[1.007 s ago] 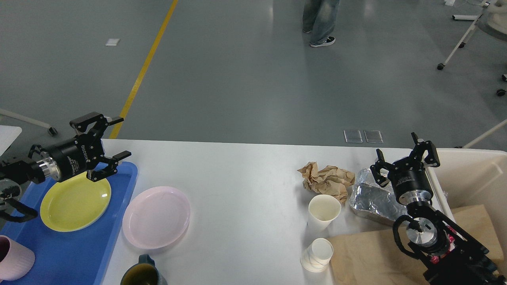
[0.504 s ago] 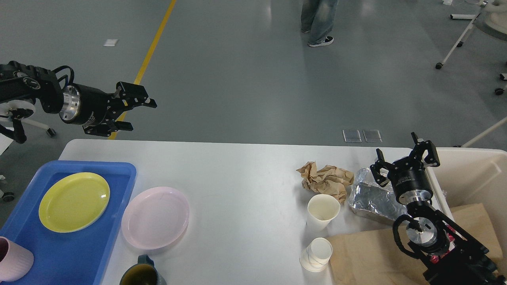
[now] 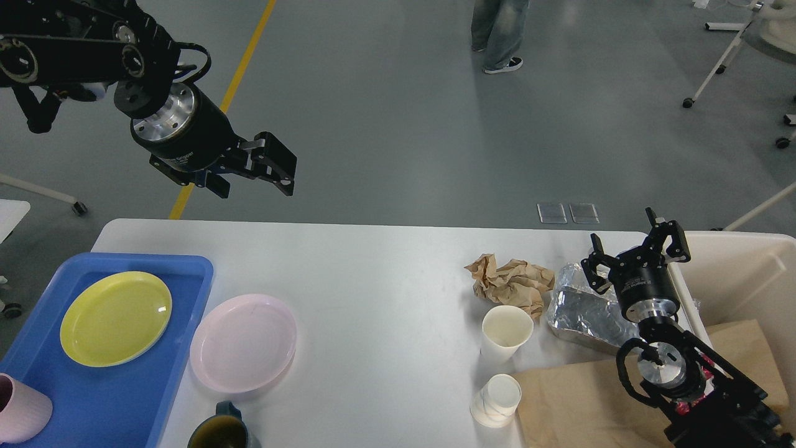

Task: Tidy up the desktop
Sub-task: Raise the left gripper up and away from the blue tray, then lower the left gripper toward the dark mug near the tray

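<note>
Your left gripper (image 3: 264, 171) hangs empty, fingers apart, above the desktop's (image 3: 385, 280) far edge. The pink plate (image 3: 243, 342) lies below and nearer you, beside the blue tray (image 3: 124, 398). The right gripper (image 3: 634, 255) (also spread, empty) is well apart.

Left tool (image 3: 273, 177) risen off blue tray (image 3: 186, 264), swung rightward, now above desktop's (image 3: 385, 298) far edge

White lettering on the left gripper (image 3: 252, 174) body seems too blurred to read.
</note>
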{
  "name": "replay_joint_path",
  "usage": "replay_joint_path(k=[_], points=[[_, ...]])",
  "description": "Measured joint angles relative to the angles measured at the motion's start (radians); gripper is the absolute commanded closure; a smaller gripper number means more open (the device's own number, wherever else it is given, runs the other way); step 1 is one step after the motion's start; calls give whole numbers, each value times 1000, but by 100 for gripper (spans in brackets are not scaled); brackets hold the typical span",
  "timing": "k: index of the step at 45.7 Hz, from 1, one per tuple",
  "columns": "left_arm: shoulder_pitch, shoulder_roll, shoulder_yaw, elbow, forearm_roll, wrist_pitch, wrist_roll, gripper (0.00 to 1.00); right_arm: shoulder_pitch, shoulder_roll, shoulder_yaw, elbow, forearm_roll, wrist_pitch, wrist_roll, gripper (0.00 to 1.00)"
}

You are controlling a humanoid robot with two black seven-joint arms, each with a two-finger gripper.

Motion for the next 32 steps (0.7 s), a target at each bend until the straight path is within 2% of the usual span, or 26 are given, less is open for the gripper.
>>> replay_joint_path(k=[10,17,24,32], points=[[-318,-168,147,-278,-224,-5,-2,4,0,0,0,-1,0,0,0,0],[-448,-226,204,-356,-348,-76,-6,4,0,0,0,-1,0,0,0,0],[-496,-247,216,-370,-394,-173,-13,4,0,0,0,-1,0,0,0,0],[-452,-260,224,-358,-395,-186,-11,4,0,0,0,-1,0,0,0,0]])
